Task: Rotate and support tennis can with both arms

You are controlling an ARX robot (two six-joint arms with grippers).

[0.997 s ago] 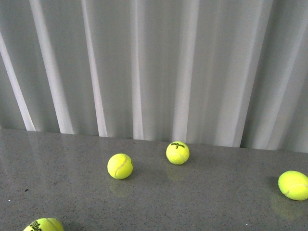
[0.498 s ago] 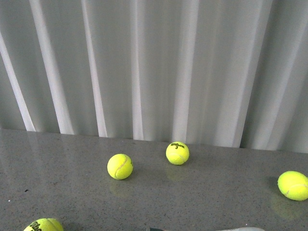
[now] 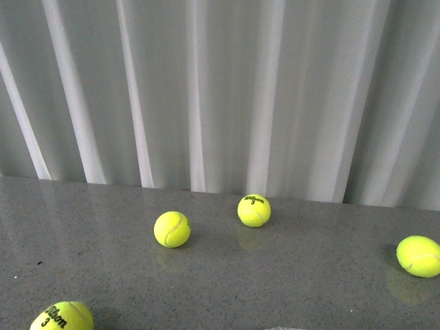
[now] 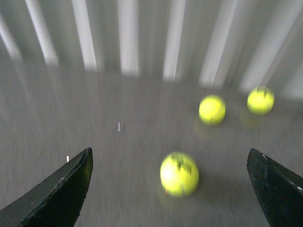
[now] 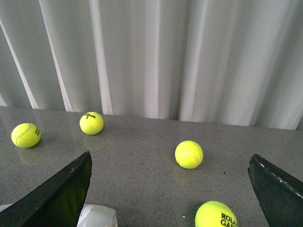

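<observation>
Of the tennis can I see only what looks like a white rounded end (image 5: 97, 215), low in the right wrist view beside one finger; I cannot tell more of it. My right gripper (image 5: 170, 156) is open, its black fingers (image 5: 61, 194) wide apart above the grey table with nothing between them. My left gripper (image 4: 169, 156) is also open, and its wrist view is blurred. A yellow-green tennis ball (image 4: 179, 174) lies on the table in the gap between the left fingers (image 4: 61, 189), untouched. Neither arm shows in the front view.
Loose tennis balls lie on the grey table (image 3: 309, 275): one left of middle (image 3: 172, 229), one behind it (image 3: 254, 210), one at the right (image 3: 419, 256), one at the front left (image 3: 62, 317). One more ball lies ahead of the right gripper. A white pleated curtain (image 3: 220, 89) closes the back.
The front view has tilted: the table's far edge and the balls sit slightly higher, and the front-left ball shows more. A pale edge at the bottom right has shrunk to a faint sliver.
</observation>
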